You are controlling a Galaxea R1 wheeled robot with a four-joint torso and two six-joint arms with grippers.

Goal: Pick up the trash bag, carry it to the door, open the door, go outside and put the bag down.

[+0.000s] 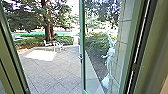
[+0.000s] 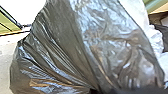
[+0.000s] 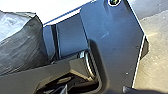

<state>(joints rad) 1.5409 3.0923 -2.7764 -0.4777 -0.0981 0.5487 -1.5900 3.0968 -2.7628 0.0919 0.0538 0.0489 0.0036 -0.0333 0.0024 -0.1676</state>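
Head view: open glass door, white furniture outside, both end effectors' state unclear.

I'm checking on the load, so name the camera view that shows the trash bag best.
The left wrist view: the trash bag looms large there, its dark, shiny folds easy to make out. The right wrist view catches a smaller part of it, grey and wrinkled.

Door frame: green. Trash bag: translucent grey-black. Paving: grey, dark diagonal lines. Statue: white. Shrubs: green.
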